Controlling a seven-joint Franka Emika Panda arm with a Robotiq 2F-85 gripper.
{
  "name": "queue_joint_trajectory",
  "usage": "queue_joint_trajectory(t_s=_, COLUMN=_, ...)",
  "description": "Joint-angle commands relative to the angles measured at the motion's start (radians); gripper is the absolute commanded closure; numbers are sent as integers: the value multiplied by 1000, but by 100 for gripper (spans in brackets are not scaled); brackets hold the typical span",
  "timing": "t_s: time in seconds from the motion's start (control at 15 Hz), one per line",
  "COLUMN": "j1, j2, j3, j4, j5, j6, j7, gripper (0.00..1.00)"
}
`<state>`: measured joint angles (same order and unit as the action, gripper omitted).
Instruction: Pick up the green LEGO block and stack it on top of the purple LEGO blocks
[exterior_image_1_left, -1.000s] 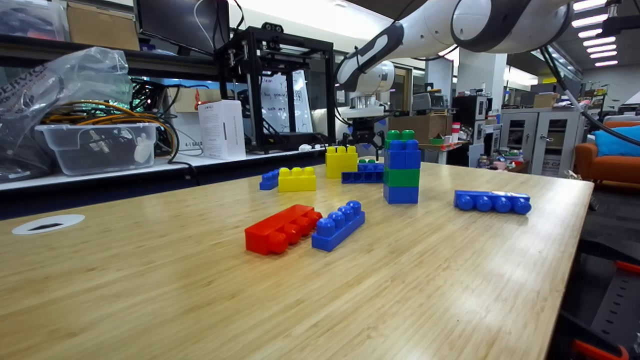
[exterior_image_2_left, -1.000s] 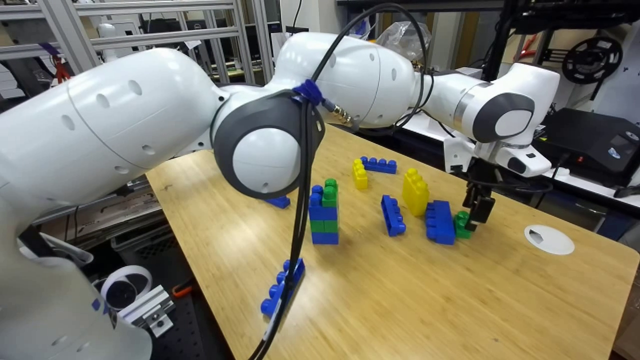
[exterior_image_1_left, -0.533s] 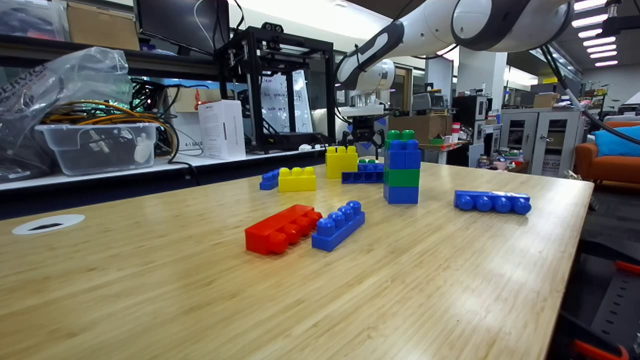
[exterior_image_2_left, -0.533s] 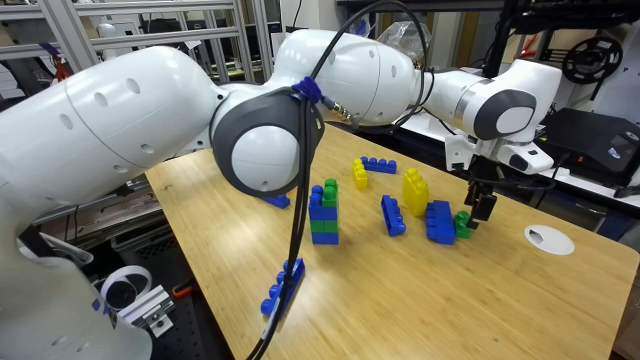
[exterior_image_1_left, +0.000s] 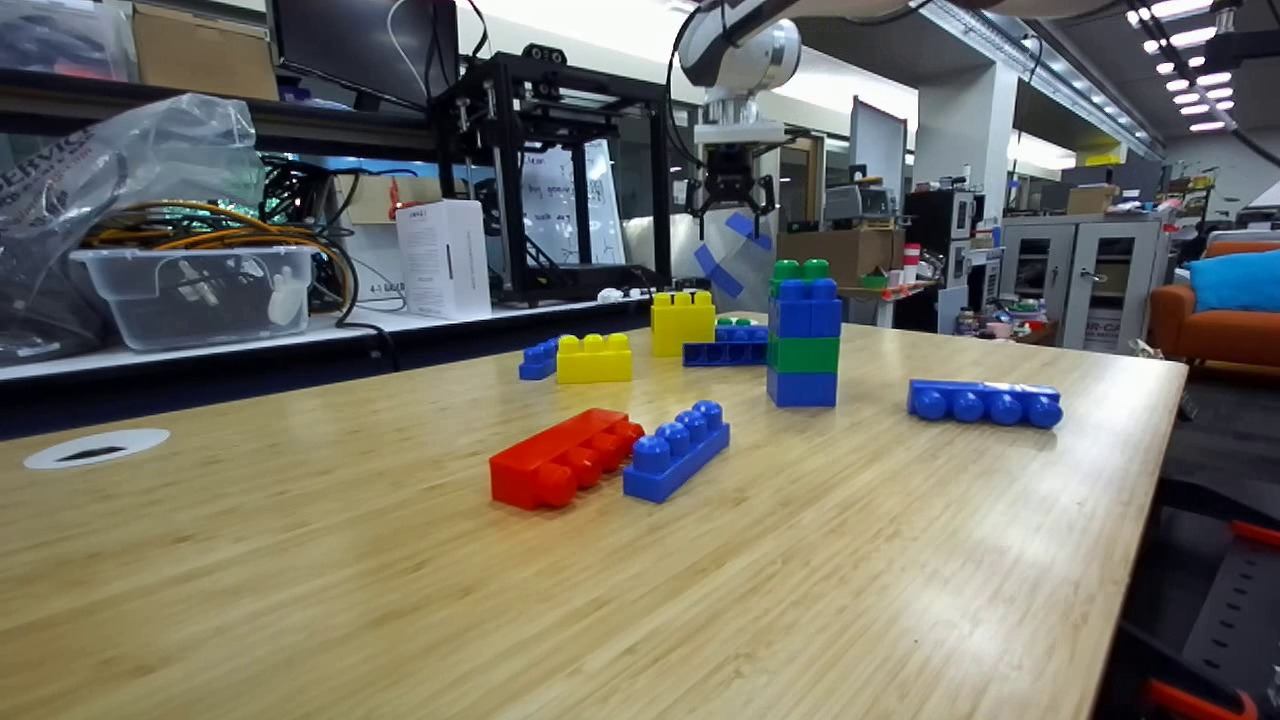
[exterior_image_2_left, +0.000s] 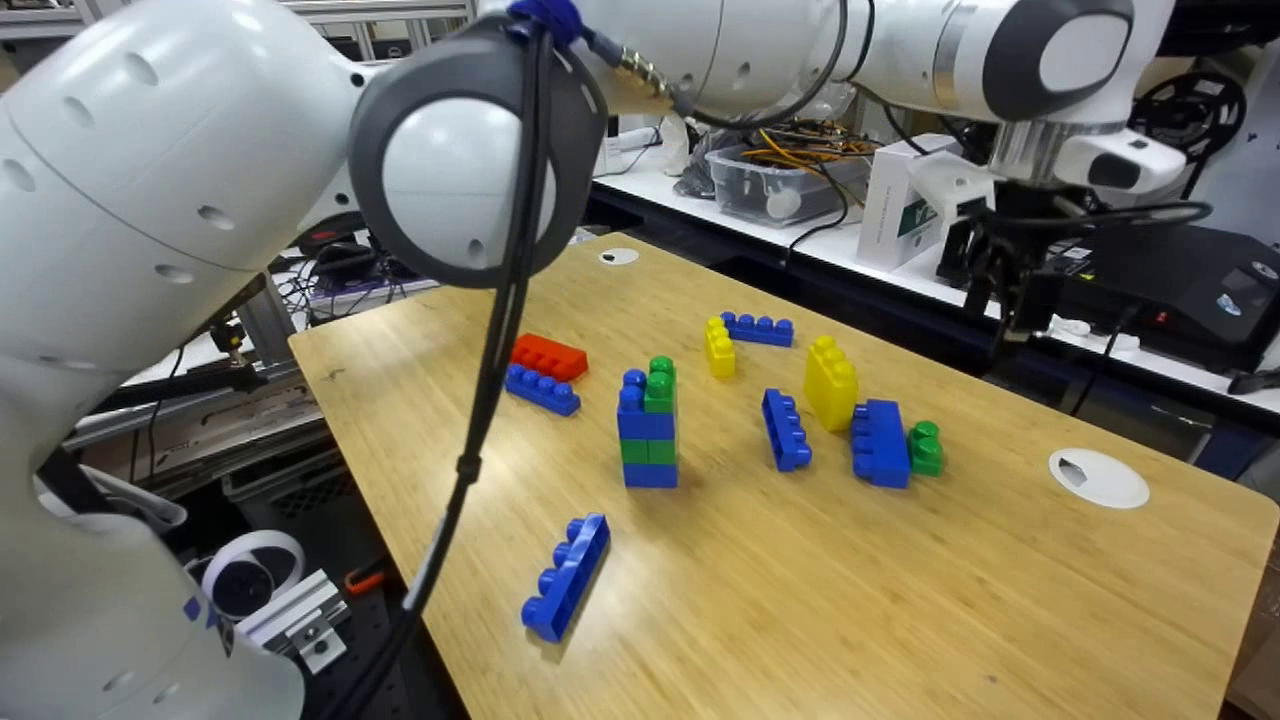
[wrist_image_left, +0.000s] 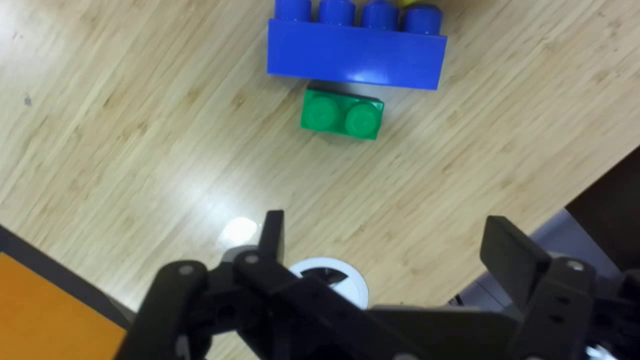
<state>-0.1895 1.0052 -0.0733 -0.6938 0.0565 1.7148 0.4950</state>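
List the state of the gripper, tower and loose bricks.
Gripper: open, holding nothing
Green LEGO block: studs up, ungripped
Tower: standing upright
Red brick: on its side
Tall yellow brick: studs up
Short yellow brick: studs up
Two blue bricks: studs up
Three blue bricks: on their sides

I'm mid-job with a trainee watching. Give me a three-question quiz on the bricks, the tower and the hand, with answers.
1. Multiple choice: in the wrist view, what lies right beside the loose green block?
A) the red brick
B) a blue brick
C) the white box

2. True or false: the hand is open and holds nothing.

3. Fill the blank: in the tower, the layer directly above the lowest one is ____ in colour.

Key:
1. B, a blue brick.
2. True; in the wrist view its jaws stand wide apart with no brick between them.
3. Green; it shows in both exterior views.
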Motion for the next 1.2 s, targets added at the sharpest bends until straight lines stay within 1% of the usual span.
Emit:
queue_joint_trajectory(t_s=0.0, j1=18, j2=-165, j3=-9, j4=-185, j5=-47, j6=-12, j7=-102, gripper=0)
queue_joint_trajectory(t_s=0.13, j1=27, j2=-240, j3=-8, j4=-273, j5=-88, j6=-37, j7=-177, gripper=0)
queue_joint_trajectory(t_s=0.4, j1=35, j2=-340, j3=-4, j4=-464, j5=-161, j6=-74, j7=-275, gripper=0)
queue_joint_trajectory(t_s=0.6, j1=31, j2=-407, j3=-3, j4=-624, j5=-200, j6=-44, j7=-303, gripper=0)
queue_joint_trajectory(t_s=0.67, j1=27, j2=-430, j3=0, j4=-677, j5=-204, j6=-12, j7=-304, gripper=0)
queue_joint_trajectory(t_s=0.73, j1=45, j2=-449, j3=-27, j4=-723, j5=-190, j6=17, j7=-300, gripper=0)
queue_joint_trajectory(t_s=0.87, j1=48, j2=-487, j3=-29, j4=-828, j5=-174, j6=115, j7=-271, gripper=0)
queue_joint_trajectory(t_s=1.13, j1=60, j2=-420, j3=-30, j4=-837, j5=-107, j6=225, j7=-173, gripper=0)
